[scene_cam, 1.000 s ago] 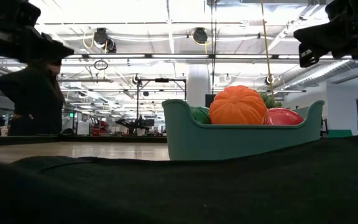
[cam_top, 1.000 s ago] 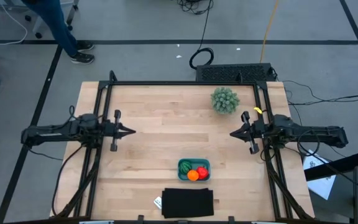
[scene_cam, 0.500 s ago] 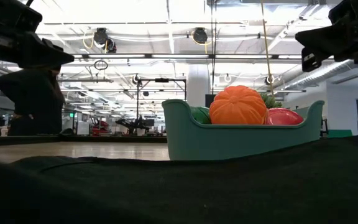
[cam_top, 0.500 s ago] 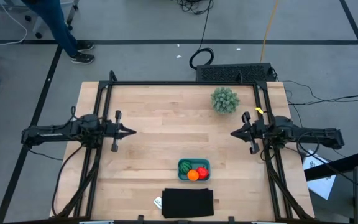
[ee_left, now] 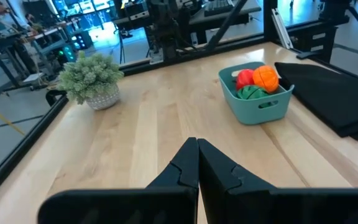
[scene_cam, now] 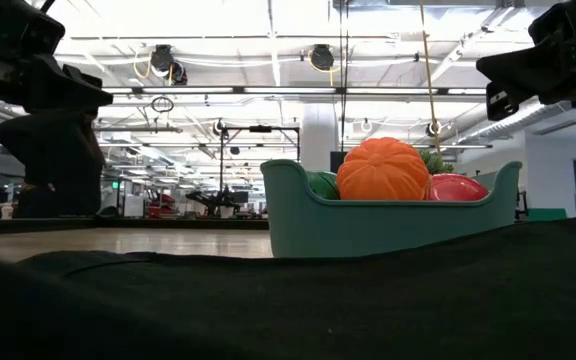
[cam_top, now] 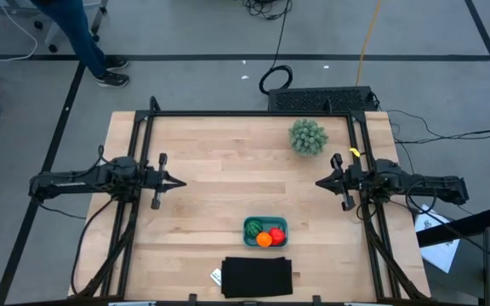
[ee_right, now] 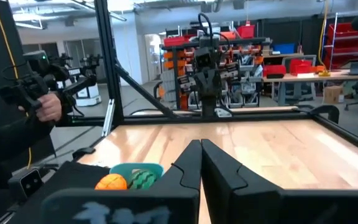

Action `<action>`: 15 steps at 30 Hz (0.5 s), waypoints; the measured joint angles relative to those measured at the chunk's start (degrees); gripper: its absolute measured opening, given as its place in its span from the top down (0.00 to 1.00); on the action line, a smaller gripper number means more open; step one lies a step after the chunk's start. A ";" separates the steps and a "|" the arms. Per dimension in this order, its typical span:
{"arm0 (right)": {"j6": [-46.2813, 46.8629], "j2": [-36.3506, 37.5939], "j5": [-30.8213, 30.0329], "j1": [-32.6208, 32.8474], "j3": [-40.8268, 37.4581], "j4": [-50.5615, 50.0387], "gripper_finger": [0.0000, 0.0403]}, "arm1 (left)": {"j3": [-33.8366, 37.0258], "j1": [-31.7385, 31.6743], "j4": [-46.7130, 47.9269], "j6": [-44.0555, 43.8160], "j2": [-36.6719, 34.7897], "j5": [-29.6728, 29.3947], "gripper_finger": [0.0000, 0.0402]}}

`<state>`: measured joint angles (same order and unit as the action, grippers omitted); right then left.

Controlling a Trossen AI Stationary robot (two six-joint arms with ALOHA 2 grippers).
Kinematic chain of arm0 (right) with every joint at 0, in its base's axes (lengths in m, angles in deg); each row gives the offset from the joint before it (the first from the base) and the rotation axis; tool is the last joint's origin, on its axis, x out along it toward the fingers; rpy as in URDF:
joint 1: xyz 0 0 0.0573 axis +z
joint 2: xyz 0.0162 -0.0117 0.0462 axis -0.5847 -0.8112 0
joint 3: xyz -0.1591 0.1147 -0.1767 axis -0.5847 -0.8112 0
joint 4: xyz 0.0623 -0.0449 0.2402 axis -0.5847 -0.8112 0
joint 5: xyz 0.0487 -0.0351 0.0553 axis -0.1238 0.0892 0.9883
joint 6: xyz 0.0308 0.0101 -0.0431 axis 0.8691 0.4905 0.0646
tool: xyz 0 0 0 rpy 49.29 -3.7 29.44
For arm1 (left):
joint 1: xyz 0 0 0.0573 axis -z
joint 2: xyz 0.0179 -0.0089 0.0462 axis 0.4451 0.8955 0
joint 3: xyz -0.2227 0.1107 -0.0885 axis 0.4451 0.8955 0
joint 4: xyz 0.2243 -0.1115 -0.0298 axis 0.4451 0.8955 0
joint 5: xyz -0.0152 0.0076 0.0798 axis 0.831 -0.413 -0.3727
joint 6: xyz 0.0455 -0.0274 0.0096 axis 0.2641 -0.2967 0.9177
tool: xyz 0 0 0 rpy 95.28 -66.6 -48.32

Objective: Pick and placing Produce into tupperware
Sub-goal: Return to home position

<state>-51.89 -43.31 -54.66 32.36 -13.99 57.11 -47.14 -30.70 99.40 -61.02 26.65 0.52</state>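
Over the last second both grippers barely moved. The right gripper (cam_top: 320, 183), at the desk's right edge, and the left gripper (cam_top: 180, 180), at the left edge, sat closed and empty. The red toy (cam_top: 278, 232), green toy (cam_top: 253, 227) and orange toy (cam_top: 264, 240), all 3, lay in the tupperware (ee_left: 257, 112) near the desk's front edge, so the task looked finished.

A fuzzy plant (cam_top: 308, 136) and a black mat (cam_top: 257, 277) rest on the table (cam_top: 219, 170).

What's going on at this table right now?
Nothing is being handled. The orange ball, red fruit and green striped fruit all lie in the teal container, next to a black mat. The left hand and right hand are shut and empty, one at each side of the table, well away from the container.
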 joint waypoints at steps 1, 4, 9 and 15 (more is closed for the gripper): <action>-0.01 0.00 0.00 -0.02 -0.02 -0.21 1.00 | 0.00 0.00 0.08 -0.02 0.00 -0.09 1.00; -0.01 0.00 -0.02 -0.02 -0.04 -0.42 1.00 | 0.00 0.00 0.11 -0.15 0.00 -0.28 1.00; -0.20 0.00 -0.01 -0.02 -0.11 -0.39 1.00 | 0.00 0.00 0.09 -1.07 0.00 -0.50 1.00; -1.96 0.00 0.09 -0.02 -0.13 1.21 1.00 | 0.00 0.00 -0.17 -4.28 0.04 -0.54 0.98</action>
<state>-53.85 -43.31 -54.57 32.34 -14.12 58.32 -47.14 -30.70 99.23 -65.30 26.70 -0.03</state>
